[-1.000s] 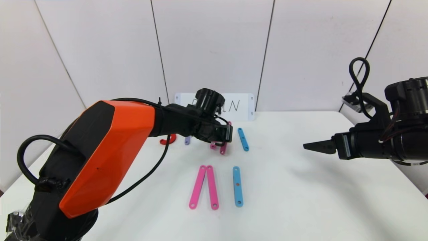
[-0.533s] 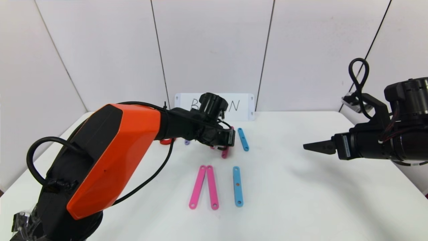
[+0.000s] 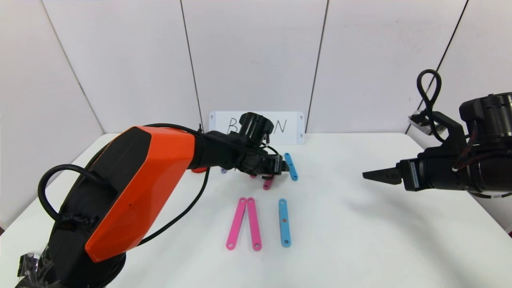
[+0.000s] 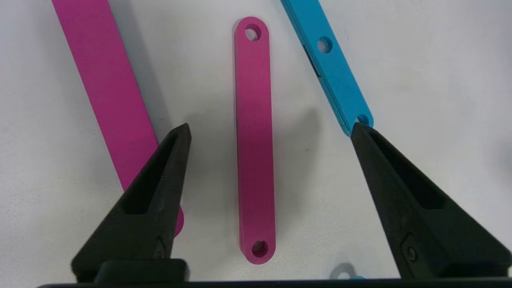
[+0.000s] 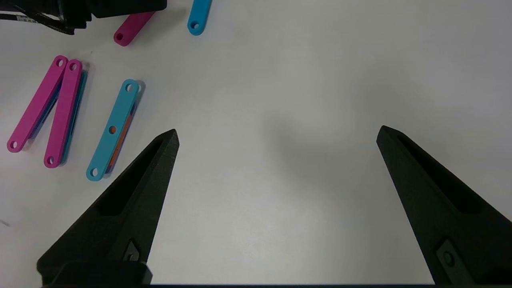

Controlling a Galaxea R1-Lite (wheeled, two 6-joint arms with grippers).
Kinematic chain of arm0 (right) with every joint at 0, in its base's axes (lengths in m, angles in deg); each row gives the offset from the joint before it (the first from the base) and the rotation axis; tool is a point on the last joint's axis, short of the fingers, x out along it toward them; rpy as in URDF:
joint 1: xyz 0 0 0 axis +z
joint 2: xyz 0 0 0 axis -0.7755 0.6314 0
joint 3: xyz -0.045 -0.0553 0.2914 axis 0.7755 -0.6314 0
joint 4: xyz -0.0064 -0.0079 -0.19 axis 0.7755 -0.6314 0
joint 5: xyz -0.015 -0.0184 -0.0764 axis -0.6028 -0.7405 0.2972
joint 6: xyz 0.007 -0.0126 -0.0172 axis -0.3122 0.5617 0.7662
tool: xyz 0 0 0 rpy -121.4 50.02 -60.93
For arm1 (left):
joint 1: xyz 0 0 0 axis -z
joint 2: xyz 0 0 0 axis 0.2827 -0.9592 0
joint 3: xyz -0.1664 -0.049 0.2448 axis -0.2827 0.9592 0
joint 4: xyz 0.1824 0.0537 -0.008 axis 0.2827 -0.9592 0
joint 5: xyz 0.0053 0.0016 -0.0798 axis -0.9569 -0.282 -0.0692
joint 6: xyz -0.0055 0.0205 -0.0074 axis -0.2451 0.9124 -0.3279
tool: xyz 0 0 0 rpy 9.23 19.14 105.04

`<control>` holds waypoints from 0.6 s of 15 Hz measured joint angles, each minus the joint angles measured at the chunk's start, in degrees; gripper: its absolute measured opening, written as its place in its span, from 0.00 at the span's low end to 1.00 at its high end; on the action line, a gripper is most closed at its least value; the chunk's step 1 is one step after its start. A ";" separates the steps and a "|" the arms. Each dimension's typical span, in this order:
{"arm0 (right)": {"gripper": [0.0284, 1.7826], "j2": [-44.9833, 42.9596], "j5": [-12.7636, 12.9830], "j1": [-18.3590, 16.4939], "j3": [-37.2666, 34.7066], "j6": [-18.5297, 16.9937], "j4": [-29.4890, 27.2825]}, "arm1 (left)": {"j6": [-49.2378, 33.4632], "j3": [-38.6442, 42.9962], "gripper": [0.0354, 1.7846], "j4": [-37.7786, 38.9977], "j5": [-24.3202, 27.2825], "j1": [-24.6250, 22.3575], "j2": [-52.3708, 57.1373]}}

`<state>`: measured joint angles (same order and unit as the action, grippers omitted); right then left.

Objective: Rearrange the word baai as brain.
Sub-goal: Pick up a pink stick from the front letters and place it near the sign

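Left gripper hovers with fingers apart over a pink strip at the far middle of the white worktop.

The strip lies flat between the spread fingers, untouched, with a second pink strip on one side and a blue strip on the other. Nearer the robot lie two more pink strips meeting in a narrow V and another blue strip. The right gripper hangs idle over the right of the worktop, fingers wide apart.

Pink strips & blue strips on white table, black fingers, orange arm cover.
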<state>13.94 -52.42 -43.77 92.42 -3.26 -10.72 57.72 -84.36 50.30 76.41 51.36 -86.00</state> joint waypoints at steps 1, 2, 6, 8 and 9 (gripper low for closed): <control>0.97 0.00 -0.02 0.00 0.00 0.00 -0.02 | -0.33 0.00 0.89 0.61 0.07 0.09 0.11; 0.97 -0.02 0.00 0.00 -0.02 -0.02 -0.02 | -0.44 -0.02 0.93 0.85 0.18 0.15 0.33; 0.97 -0.11 0.02 0.00 0.04 0.00 0.00 | -1.79 -0.02 0.97 0.89 0.44 0.12 2.61; 0.97 -0.05 0.02 0.00 0.04 0.24 0.00 | -2.27 -0.02 0.97 0.52 0.49 -0.05 4.52; 0.97 0.02 0.02 0.00 0.11 0.26 0.04 | -2.38 0.00 0.97 0.24 0.41 -0.43 5.73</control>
<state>13.97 -52.40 -43.77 92.52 -3.00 -10.68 55.35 -84.36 50.55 76.82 50.93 -80.27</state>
